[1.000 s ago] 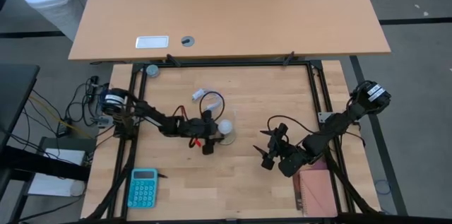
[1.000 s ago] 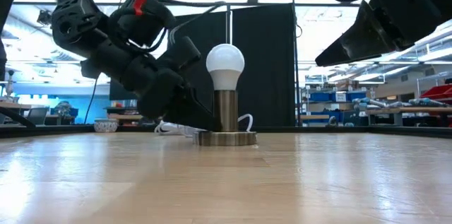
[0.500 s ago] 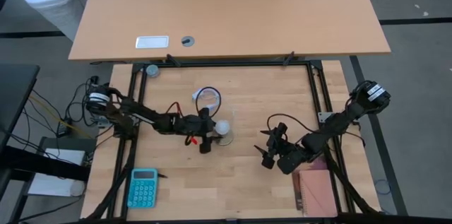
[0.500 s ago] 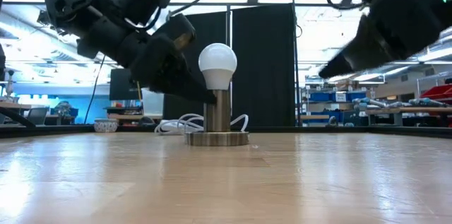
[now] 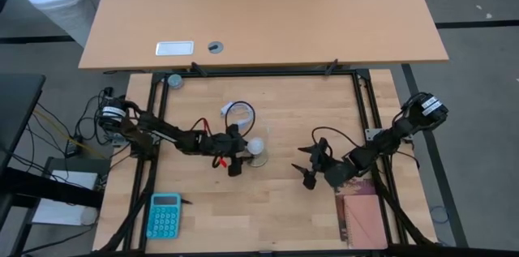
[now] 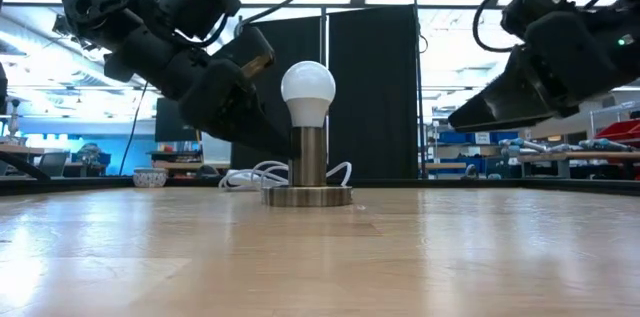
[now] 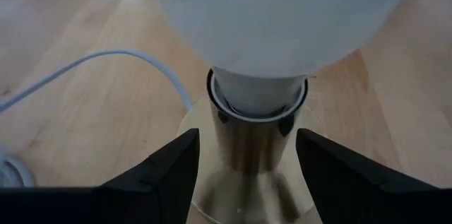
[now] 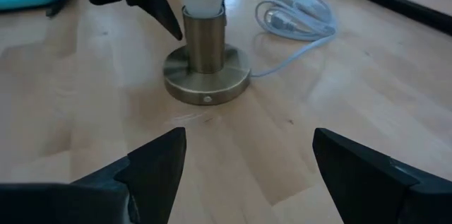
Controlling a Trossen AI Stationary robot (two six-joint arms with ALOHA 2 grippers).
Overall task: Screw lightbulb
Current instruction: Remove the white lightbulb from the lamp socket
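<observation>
Where the wooden table (image 5: 268, 208) fills the floor frame, items run from largest down.

Left arm: reaches in from the table's left edge; the left gripper (image 5: 237, 162) sits low against the lamp socket (image 6: 308, 155). Its fingers (image 7: 162, 174) stand apart on either side of the brass column, under the globe; no contact with the column shows in the wrist view, so it is clasping nothing that I can see.

Right arm: comes in from the right edge; the right gripper (image 5: 309, 168) hangs above the table, well apart from the socket, fingers (image 8: 152, 167) spread wide and empty, pointed toward the lamp.

Notebook (image 5: 361, 218): reddish, flat, near the right arm's base.

Calculator (image 5: 165, 215): teal, at the table's front left.

Socket base (image 8: 207, 83): round brass disc on the table, with an upright column.

White cable (image 8: 293, 12): coiled behind the socket, one strand running to the base.

Lightbulb (image 6: 308, 92): white, upright, seated in the top of the socket column, near table centre.
</observation>
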